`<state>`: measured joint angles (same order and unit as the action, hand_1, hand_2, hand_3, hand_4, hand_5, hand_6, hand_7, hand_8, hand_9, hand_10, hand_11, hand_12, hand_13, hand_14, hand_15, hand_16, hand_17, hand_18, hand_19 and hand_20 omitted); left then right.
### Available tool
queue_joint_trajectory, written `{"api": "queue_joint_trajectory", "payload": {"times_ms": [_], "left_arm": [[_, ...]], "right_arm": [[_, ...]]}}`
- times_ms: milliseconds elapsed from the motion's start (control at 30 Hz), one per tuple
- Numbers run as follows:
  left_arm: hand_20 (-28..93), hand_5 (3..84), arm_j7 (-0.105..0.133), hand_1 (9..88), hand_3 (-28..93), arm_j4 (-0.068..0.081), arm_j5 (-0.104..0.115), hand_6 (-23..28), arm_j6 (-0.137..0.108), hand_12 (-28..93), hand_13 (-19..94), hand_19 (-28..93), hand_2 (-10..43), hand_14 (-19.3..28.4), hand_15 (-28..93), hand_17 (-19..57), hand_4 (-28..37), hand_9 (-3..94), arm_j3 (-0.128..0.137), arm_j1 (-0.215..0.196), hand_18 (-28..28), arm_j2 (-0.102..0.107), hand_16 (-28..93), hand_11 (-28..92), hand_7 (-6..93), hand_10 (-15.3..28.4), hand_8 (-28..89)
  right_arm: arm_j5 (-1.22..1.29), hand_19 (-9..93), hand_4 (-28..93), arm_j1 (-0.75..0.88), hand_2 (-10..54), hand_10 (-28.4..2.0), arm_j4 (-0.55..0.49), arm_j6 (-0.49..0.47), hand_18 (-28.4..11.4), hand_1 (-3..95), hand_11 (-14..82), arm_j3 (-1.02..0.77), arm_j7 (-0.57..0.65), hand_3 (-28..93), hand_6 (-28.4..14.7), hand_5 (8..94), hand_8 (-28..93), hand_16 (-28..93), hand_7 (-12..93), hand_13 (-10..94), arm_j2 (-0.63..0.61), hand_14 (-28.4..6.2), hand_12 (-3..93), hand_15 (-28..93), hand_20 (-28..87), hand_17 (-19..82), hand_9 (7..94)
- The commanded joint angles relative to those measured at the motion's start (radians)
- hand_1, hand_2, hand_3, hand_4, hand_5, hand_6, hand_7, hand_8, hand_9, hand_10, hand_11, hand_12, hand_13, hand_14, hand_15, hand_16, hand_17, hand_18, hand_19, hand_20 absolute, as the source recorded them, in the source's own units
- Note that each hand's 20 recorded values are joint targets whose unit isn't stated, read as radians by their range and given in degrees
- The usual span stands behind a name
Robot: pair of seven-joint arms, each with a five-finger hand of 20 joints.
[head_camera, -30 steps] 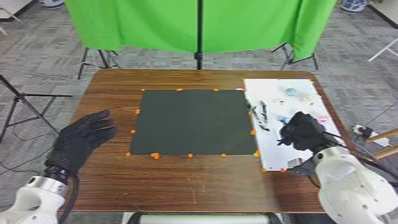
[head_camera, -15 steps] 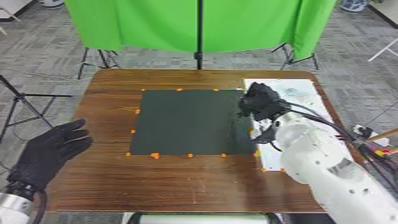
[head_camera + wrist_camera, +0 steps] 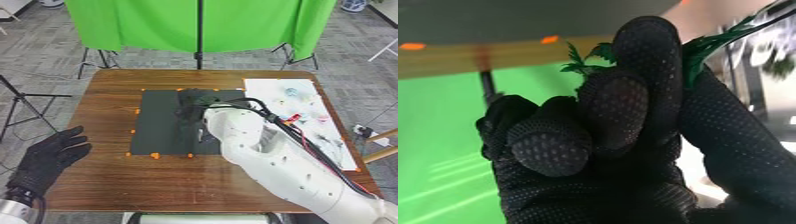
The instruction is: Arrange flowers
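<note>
Pinches green leaves (image 3: 709, 50) in the right hand (image 3: 190, 107), over the dark mat (image 3: 160, 130) — holds the left hand (image 3: 46, 157) loosely open, left of it.

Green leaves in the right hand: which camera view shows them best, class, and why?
The right wrist view: it shows the green leaves close up, jagged edges and all, held in the right hand. In the head view they are a small green patch at that hand, over the dark sheet, their shape unclear.

Brown wooden table (image 3: 133, 185) with a dark mat (image 3: 160, 127), orange markers (image 3: 155, 156) and, at right, a white sheet (image 3: 266, 87)
</note>
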<state>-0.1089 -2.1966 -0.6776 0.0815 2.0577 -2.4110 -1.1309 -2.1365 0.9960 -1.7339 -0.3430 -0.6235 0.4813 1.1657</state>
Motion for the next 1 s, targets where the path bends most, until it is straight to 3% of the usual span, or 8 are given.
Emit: {"api": "queue_joint_trajectory", "payload": {"times_ms": [33,100,367,600,833,1000], "left_arm": [[4,35.9,-0.023,25.7,76,0.010,-0.012,6.3,0.006,14,26,62,6.1,17.6,56,-5.9,-27.2,31.9,-0.030,0.026,23.3,0.012,-7,40,31.3,15.4,-15],[4,35.9,-0.026,25.7,76,0.014,-0.010,6.2,0.009,14,26,62,6.0,17.6,56,-5.9,-27.2,31.8,-0.040,0.033,23.4,0.023,-7,40,31.4,15.5,-15],[4,35.9,-0.043,25.7,76,0.023,-0.017,6.3,0.016,14,26,62,6.1,17.7,56,-6.0,-27.1,31.8,-0.063,0.065,23.3,0.032,-7,40,31.4,15.6,-15],[4,35.8,-0.047,25.6,76,0.024,-0.017,6.2,0.012,14,26,61,6.0,17.7,56,-5.9,-27.1,31.8,-0.067,0.066,23.3,0.030,-7,40,31.5,15.6,-16],[4,35.8,-0.059,25.8,76,0.034,-0.019,6.3,0.023,14,26,61,6.1,17.7,56,-5.9,-27.2,31.7,-0.083,0.089,23.3,0.035,-7,40,31.3,15.5,-15],[4,35.9,-0.062,25.7,76,0.039,-0.020,6.3,0.028,14,26,61,6.1,17.6,56,-5.9,-27.2,31.7,-0.092,0.099,23.3,0.035,-7,40,31.3,15.5,-16]], "right_arm": [[-0.066,93,-7,0.001,5.7,-8.3,0.097,-0.041,-19.8,29.9,53.0,0.082,0.034,91,-5.9,92.9,-17,26,55,86,0.114,-6.5,26.8,75,54,48,93.1],[-0.066,93,-8,0.008,5.9,-8.4,0.124,-0.049,-19.8,30.0,52.7,0.083,0.047,90,-5.7,92.7,-18,26,55,86,0.134,-6.5,26.9,75,54,48,92.9],[-0.146,93,-10,0.029,5.9,-8.4,0.191,-0.020,-19.4,30.2,52.9,0.098,0.006,90,-5.4,91.5,-19,26,56,85,0.178,-6.3,27.2,75,53,47,91.9],[-0.154,93,-12,0.063,6.0,-8.6,0.158,-0.001,-19.2,29.7,53.1,0.105,-0.043,91,-5.1,91.6,-20,26,55,85,0.171,-6.3,27.1,75,52,46,91.3],[-0.211,93,-13,0.089,5.9,-8.5,0.187,0.053,-18.9,29.6,53.3,0.103,-0.155,91,-5.1,91.0,-20,26,56,84,0.176,-6.5,27.2,75,52,46,90.8],[-0.233,93,-14,0.087,5.9,-8.7,0.213,0.090,-18.8,29.3,53.3,0.106,-0.155,91,-5.1,90.5,-20,26,56,83,0.177,-6.7,27.3,75,51,45,90.3]]}}
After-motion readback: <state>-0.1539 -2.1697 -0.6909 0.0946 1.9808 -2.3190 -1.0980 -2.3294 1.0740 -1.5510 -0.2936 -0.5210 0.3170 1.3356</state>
